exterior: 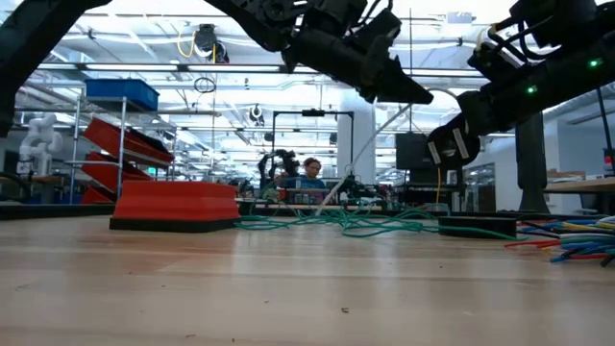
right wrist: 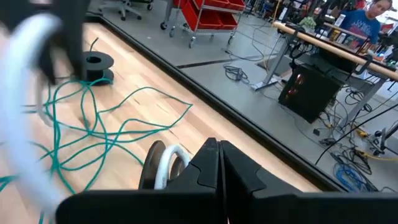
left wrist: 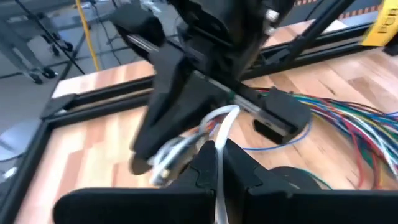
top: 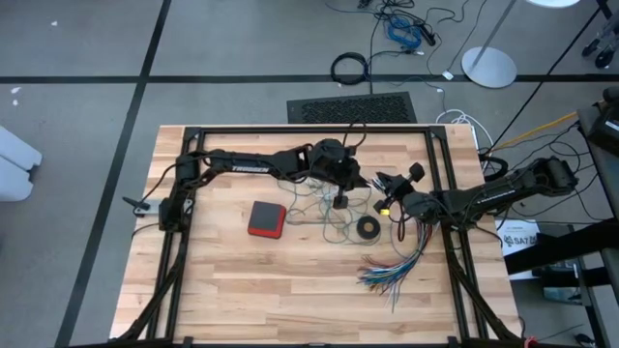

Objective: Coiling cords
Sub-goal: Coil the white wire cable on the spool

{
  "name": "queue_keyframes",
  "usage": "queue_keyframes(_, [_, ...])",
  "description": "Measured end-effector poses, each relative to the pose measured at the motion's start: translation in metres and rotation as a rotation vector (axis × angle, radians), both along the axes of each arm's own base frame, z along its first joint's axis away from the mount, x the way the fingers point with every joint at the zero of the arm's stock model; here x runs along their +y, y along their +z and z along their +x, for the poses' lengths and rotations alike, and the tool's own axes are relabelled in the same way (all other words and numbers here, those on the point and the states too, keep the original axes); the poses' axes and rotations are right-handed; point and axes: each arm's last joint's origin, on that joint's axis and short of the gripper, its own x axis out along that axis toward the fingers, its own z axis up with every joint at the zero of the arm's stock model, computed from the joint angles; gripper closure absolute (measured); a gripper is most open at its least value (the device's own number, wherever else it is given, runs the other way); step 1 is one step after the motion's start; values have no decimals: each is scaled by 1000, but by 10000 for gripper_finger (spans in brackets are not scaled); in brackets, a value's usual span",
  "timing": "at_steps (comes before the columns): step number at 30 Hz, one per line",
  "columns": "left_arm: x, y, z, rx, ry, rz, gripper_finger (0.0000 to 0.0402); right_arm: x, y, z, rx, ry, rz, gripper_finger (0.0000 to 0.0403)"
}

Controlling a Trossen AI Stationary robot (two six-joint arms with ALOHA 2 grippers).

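High view: the left end effector (top: 360,180) is hovering above the middle of the counter (top: 213,290), and the right end effector (top: 389,184) is sitting just at its three o'clock. The teal-green cord (top: 329,217) is lying loose below them, with the red box (top: 267,218) at its nine o'clock and the black ring (top: 368,228) at its four o'clock. The multicoloured wires (top: 392,266) are fanning out toward seven o'clock.

Low view: both arms are hanging clear of the counter, and the teal-green cord (exterior: 356,226) is sprawling flat.

Left wrist view: the left end effector (left wrist: 216,155) is clenching the white cord (left wrist: 222,127), which is rising toward the right arm.

Right wrist view: the right end effector (right wrist: 218,155) is clenched, with a white cord (right wrist: 166,165) loop beside it; whether it is pinching that cord is hard to tell.

Risk, as I judge it: with both arms so close, pulling could snag the teal loops or drag the wires.
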Motion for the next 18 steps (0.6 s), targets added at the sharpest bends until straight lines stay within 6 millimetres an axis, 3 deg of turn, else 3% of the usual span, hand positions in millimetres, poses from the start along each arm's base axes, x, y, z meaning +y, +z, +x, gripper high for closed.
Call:
queue_keyframes(12, [43, -6, -13, 74, 125, 16, 396, 11, 1, 1, -20, 78, 12, 403])
queue_keyframes(18, [53, -22, -17, 110, 124, -7, 396, 16, 15, 5, -107, 126, -37, 403])
